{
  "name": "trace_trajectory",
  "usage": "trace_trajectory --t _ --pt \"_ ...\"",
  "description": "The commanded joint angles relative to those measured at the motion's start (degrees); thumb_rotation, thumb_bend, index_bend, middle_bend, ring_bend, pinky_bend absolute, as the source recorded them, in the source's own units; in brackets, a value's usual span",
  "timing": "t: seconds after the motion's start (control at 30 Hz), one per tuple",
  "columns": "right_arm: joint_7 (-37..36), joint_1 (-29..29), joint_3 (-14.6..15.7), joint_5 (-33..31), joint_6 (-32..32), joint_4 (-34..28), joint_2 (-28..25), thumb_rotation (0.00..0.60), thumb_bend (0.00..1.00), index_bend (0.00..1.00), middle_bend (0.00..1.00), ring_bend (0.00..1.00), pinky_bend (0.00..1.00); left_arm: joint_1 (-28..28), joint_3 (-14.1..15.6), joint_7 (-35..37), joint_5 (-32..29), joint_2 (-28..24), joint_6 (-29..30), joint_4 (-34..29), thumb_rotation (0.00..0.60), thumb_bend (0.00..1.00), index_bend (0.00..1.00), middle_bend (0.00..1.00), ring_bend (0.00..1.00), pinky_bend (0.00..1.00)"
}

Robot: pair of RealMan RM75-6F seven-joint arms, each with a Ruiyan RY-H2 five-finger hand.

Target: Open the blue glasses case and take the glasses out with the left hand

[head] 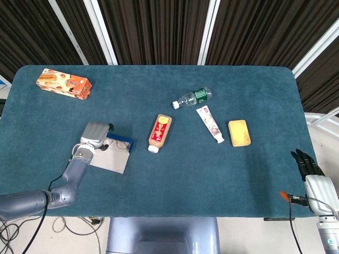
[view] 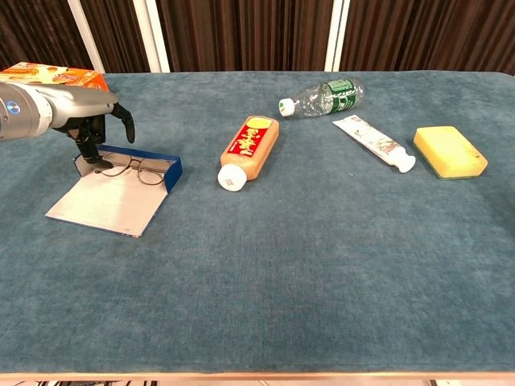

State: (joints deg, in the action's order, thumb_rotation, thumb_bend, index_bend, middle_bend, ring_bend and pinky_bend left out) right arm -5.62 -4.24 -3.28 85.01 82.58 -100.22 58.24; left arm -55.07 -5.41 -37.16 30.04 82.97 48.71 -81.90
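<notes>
The blue glasses case [view: 135, 158] lies open at the table's left, its pale lid [view: 109, 203] flat on the cloth toward the front edge. Thin wire-framed glasses [view: 135, 170] rest inside it against the blue wall. My left hand [view: 90, 121] hovers over the case's left end, fingers pointing down and thumb held apart; the thumb tip reaches the case's end by the glasses' left side. In the head view the left hand [head: 94, 134] covers that end of the case [head: 117, 142]. My right hand [head: 309, 166] hangs off the table's front right corner, fingers straight, holding nothing.
A red sauce bottle [view: 251, 148] lies just right of the case. Further right are a clear plastic bottle [view: 323, 96], a toothpaste tube [view: 372, 142] and a yellow sponge [view: 450, 151]. An orange snack box [head: 63, 83] sits at the back left.
</notes>
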Motion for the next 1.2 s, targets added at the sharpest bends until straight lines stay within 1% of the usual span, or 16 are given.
trace_trajectory --t 0.03,0.4,0.57,0.77,0.93,1.2 --pt "0.0 0.0 0.0 0.0 0.0 0.0 0.0 0.600 0.16 0.00 0.00 0.00 0.19 -0.2 0.1 -0.2 -0.7 -0.1 -0.4 0.1 0.600 0.26 0.29 0.97 0.86 0.93" --pt "-0.2 0.0 0.0 0.0 0.0 0.0 -0.1 0.600 0.16 0.00 0.00 0.00 0.19 -1.2 1.3 -1.6 -3.5 -0.6 -1.1 -0.5 0.600 0.26 0.30 0.97 0.86 0.93" --pt "-0.3 0.1 0.0 0.2 0.2 0.0 -0.1 0.600 0.16 0.00 0.00 0.00 0.19 -1.0 1.8 -1.3 -4.6 -1.4 -1.1 -1.5 0.600 0.26 0.34 0.97 0.86 0.93" --pt "-0.2 0.1 0.0 0.2 0.2 0.0 -0.1 0.600 0.16 0.00 0.00 0.00 0.19 -0.3 2.4 -0.4 -3.6 -2.9 -0.5 -3.3 0.600 0.26 0.36 0.98 0.86 0.93" --pt "-0.1 0.1 0.0 0.2 0.2 -0.1 -0.1 0.600 0.16 0.00 0.00 0.00 0.19 0.2 2.6 0.4 -3.0 -3.6 -0.1 -3.7 0.600 0.26 0.34 0.97 0.86 0.93" --pt "-0.2 0.0 0.0 0.0 0.0 -0.1 -0.1 0.600 0.16 0.00 0.00 0.00 0.19 0.7 1.2 3.2 0.0 -1.7 1.0 -1.6 0.600 0.26 0.36 0.99 0.87 0.94"
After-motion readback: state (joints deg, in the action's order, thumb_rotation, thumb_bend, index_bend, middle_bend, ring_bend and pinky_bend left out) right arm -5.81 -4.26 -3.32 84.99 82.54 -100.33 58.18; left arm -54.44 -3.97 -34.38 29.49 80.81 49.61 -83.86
